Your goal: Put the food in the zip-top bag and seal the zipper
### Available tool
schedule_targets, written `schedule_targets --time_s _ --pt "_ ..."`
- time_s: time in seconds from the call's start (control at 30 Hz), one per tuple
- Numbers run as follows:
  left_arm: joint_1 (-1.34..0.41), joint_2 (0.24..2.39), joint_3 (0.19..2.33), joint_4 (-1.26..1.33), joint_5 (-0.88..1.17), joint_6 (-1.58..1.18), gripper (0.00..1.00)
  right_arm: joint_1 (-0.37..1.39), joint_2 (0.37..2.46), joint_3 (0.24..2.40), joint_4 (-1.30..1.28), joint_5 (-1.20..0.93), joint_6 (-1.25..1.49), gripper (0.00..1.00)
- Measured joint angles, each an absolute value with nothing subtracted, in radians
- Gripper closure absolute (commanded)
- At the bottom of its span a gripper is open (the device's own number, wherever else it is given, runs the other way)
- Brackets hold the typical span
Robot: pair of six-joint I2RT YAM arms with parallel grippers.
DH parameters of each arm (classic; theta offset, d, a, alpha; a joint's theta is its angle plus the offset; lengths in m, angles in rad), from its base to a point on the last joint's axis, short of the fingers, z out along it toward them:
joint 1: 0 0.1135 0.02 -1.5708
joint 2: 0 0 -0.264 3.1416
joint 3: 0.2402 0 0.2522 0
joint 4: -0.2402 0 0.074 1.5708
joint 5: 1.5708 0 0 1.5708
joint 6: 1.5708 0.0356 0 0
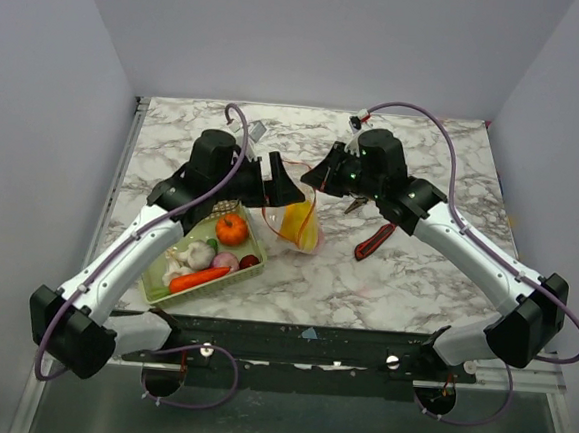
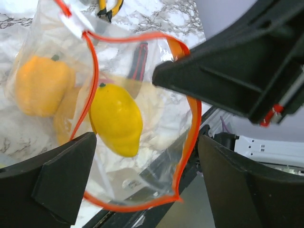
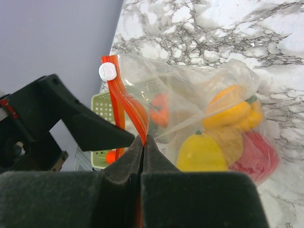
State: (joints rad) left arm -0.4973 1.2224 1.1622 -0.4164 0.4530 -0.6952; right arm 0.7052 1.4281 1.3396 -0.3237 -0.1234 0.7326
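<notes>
Top view, lower left: pale green mesh basket [image 1: 159,289] with an orange toy pumpkin [image 1: 231,229], an orange toy carrot [image 1: 199,279] and some pale pieces in it, not yet bagged. Just right of it my left gripper [image 1: 277,187] hangs at the mouth of the clear floppy zip-top bag [image 1: 297,217], fingers spread wide and holding nothing. In the left wrist view a glossy yellow lemon-shaped piece [image 2: 115,118] lies loose inside the bag, past the mouth loop. The bag sits mid-frame on the marble table [image 1: 414,287], its mouth facing the left arm, the red-orange zipper strip [image 2: 190,137] ringing the opening. Right of that, my right gripper [image 3: 143,142] is pinched tight on the zipper strip below its white slider tab [image 3: 108,71], holding the mouth up. My guess for the next pick: the basket food lies down-left of the left fingers, so the left arm is far nearer. The carrot's long axis runs lower left to upper right, so the fingers should straddle it crosswise. Further right is a red-and-black utility knife [image 1: 373,241]; I'm ignoring it.
</notes>
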Motion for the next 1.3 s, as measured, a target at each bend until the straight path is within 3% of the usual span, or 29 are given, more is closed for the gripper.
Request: schedule_targets --time_s 0.07,0.13,0.23,0.37,0.47,0.5,0.57,0.63,1.03,1.3 --pt "-0.494 1.169 1.131 -0.419 0.452 -0.678 0.26 0.705 1.429 1.34 -0.324 -0.118 0.731 1.0" --pt "-0.492 1.106 1.098 -0.436 0.442 -0.659 0.29 0.705 1.429 1.339 -0.324 -0.112 0.728 1.0" --pt "-0.49 1.011 1.058 -0.451 0.405 -0.638 0.14 0.705 1.429 1.34 -0.327 -0.105 0.722 1.0" --pt "-0.49 0.941 0.984 -0.445 0.365 -0.638 0.15 0.705 1.429 1.34 -0.331 -0.106 0.718 1.0" --pt "-0.49 0.966 0.955 -0.434 0.368 -0.644 0.42 0.705 1.428 1.34 -0.332 -0.106 0.717 1.0" --pt "-0.49 1.009 0.953 -0.426 0.377 -0.651 0.62 0.705 1.428 1.34 -0.332 -0.106 0.717 1.0" --pt "-0.49 1.118 0.964 -0.414 0.414 -0.657 0.86 0.705 1.428 1.34 -0.337 -0.106 0.717 1.0" --pt "-0.49 1.193 0.968 -0.402 0.468 -0.669 0.96 0.706 1.428 1.347 -0.358 -0.098 0.709 1.0" --pt "-0.533 1.083 0.936 -0.128 0.697 -0.87 0.97 0.76 1.374 1.419 -0.476 0.044 0.641 1.0" --pt "-0.482 1.224 0.819 -0.102 0.701 -0.881 0.93 0.759 1.483 1.368 -0.484 0.109 0.622 1.0"
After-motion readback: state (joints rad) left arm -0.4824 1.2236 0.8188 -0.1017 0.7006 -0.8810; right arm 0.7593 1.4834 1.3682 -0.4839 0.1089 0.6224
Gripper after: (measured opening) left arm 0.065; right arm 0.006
